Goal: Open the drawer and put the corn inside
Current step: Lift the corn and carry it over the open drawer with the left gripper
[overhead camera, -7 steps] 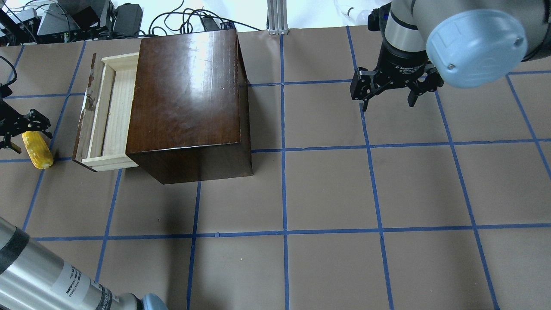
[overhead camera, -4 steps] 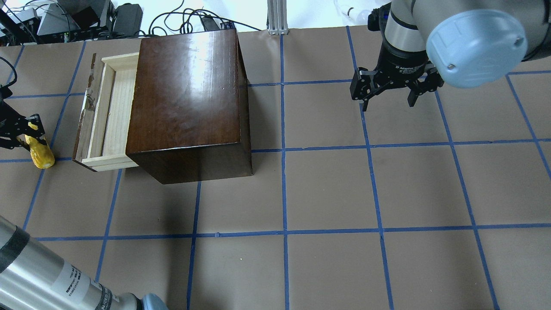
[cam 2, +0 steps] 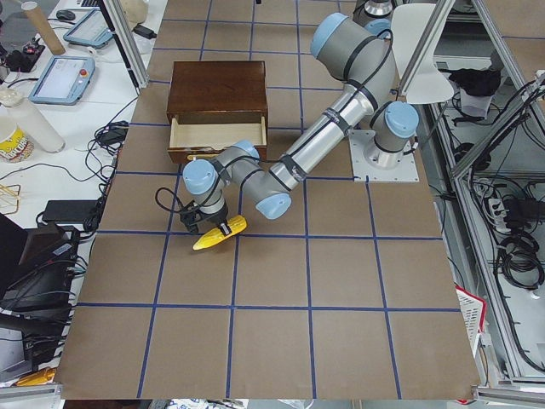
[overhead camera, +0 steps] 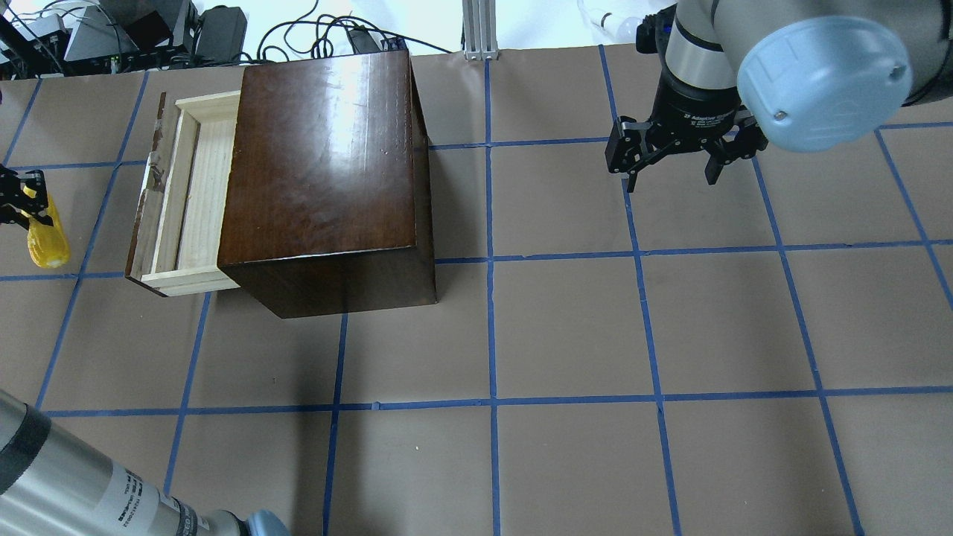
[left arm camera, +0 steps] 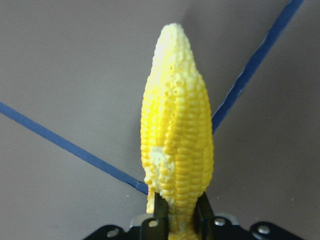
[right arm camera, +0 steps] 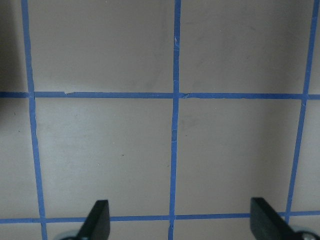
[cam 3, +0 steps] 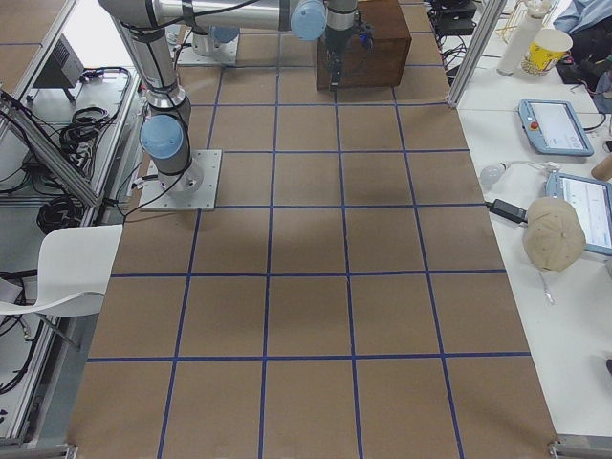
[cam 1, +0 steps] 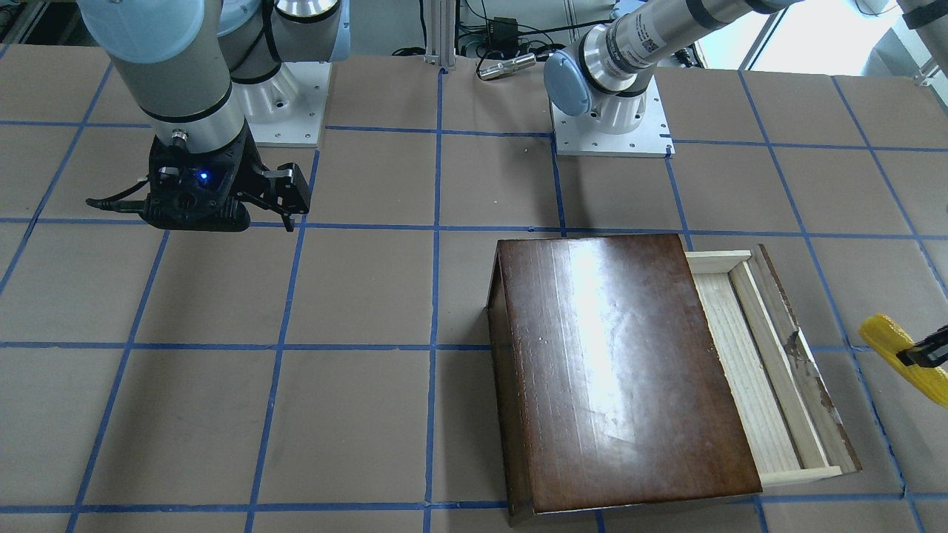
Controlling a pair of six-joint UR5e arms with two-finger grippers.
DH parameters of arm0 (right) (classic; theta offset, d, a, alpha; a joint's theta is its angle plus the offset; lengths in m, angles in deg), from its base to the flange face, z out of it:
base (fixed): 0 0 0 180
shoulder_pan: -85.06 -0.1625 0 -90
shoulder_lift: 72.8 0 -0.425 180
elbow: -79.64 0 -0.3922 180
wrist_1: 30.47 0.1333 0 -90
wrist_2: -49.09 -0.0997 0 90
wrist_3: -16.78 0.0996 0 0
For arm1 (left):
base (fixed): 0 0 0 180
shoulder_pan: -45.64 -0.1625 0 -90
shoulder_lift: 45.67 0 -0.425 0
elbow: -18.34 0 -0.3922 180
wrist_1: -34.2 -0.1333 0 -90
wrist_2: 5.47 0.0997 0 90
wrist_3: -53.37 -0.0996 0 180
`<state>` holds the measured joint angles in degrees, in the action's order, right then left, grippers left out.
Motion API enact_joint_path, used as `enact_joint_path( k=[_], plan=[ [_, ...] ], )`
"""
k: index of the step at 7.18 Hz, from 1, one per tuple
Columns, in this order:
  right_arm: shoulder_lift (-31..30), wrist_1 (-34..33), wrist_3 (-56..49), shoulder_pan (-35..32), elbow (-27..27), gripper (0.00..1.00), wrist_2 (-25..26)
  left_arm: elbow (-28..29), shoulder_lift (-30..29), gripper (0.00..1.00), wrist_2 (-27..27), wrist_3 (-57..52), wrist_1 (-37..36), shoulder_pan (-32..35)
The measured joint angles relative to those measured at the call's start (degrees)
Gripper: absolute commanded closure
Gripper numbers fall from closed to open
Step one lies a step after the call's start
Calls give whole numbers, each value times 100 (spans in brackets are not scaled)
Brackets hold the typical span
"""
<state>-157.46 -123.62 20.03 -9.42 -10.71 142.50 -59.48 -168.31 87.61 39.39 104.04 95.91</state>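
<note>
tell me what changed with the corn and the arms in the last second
The left gripper was open around the corn as it lay on the table. It has since shut on the middle and tilted the corn up, apparently lifting it, and has shifted slightly away from the drawer. The drawer stayed open, and the box and the open right gripper did not move.

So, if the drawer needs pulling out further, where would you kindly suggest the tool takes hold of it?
I would grip the drawer by its dark front panel, coming down from above with one finger inside the tray and one outside. The panel stands as a thin upright wall, and the open tray behind it leaves room.
</note>
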Motion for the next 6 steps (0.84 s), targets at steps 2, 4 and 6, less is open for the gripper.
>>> enact_joint_path(
  k=[2,4,6],
  plan=[
    [1,3,0,0,0,0,-5,568,287,100,-97,-500,742,236],
    [2,0,0,0,0,0,-10,1085,625,100,-228,-593,1522,653],
    [2,3,0,0,0,0,-15,1309,956,100,-287,-597,1974,1160]
  ],
)
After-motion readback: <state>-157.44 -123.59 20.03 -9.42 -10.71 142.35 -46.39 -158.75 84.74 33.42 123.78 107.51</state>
